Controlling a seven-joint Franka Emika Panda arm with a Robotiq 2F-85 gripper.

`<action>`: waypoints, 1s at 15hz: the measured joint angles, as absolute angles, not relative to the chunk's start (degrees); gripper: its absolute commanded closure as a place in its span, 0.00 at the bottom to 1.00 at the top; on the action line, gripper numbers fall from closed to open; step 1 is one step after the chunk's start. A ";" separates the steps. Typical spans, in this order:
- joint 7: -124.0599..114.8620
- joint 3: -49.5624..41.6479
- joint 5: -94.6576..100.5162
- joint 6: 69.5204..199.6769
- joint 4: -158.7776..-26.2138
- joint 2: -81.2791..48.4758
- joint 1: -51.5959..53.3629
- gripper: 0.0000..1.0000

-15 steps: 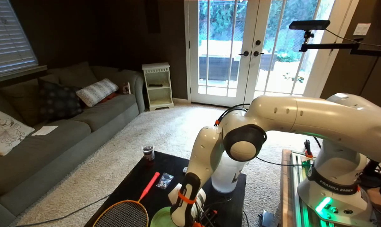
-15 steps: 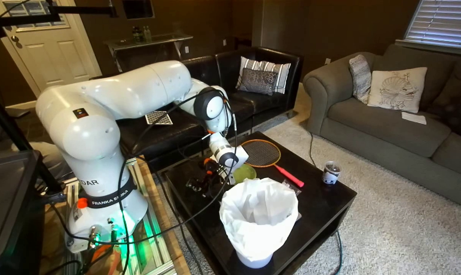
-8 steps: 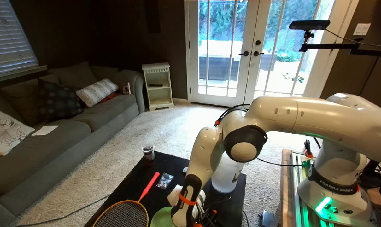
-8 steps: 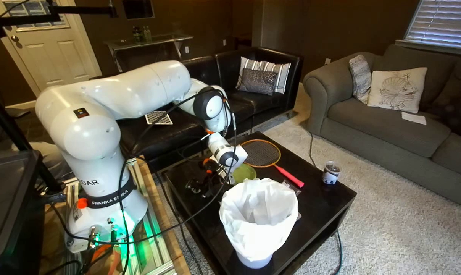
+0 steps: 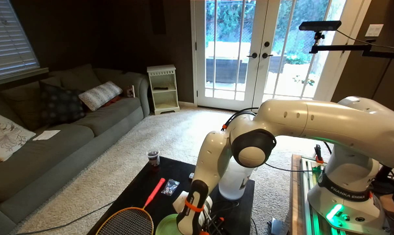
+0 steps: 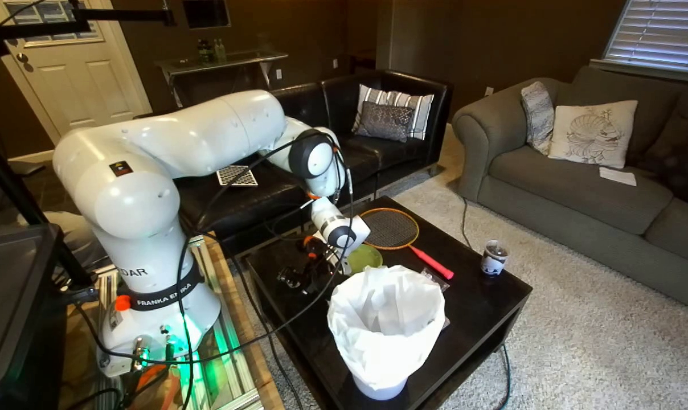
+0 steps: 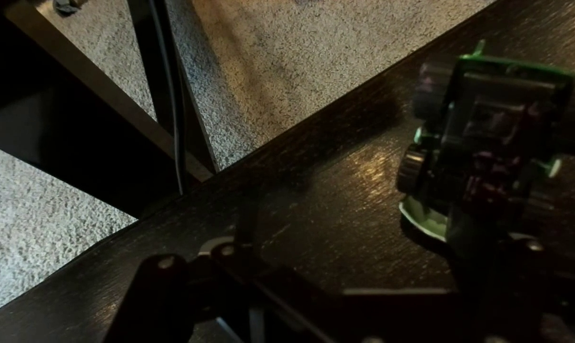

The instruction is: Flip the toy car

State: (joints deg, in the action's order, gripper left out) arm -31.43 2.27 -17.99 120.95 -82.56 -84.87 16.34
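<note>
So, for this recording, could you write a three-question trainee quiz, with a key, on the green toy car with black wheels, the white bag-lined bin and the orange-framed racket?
1. Multiple choice. In the wrist view, how does the green toy car with black wheels lie? A: upright on its wheels. B: upside down, underside showing. C: on its side.
2. True or false. In an exterior view, the white bag-lined bin stands on the black rectangular table.
3. Fill in the blank. The orange-framed racket has a ___ grip.

Key: 1: B; 2: true; 3: pink.
</note>
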 measured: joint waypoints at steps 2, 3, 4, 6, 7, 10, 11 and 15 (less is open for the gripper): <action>-31.52 2.94 -18.39 121.62 -82.56 -84.83 15.67 0.00; -31.53 3.39 -18.73 122.26 -82.57 -84.81 15.22 0.00; -31.53 3.91 -19.22 123.34 -82.70 -84.72 14.72 0.00; -31.51 4.75 -20.69 126.39 -83.60 -84.11 14.02 0.00; -31.51 5.16 -21.17 127.91 -84.11 -83.75 13.76 0.00; -31.51 6.28 -22.14 131.51 -84.90 -83.25 13.32 0.00; -31.48 6.74 -22.44 132.49 -85.00 -83.24 13.20 0.00; -31.02 8.71 -23.39 136.86 -85.44 -83.23 12.28 0.00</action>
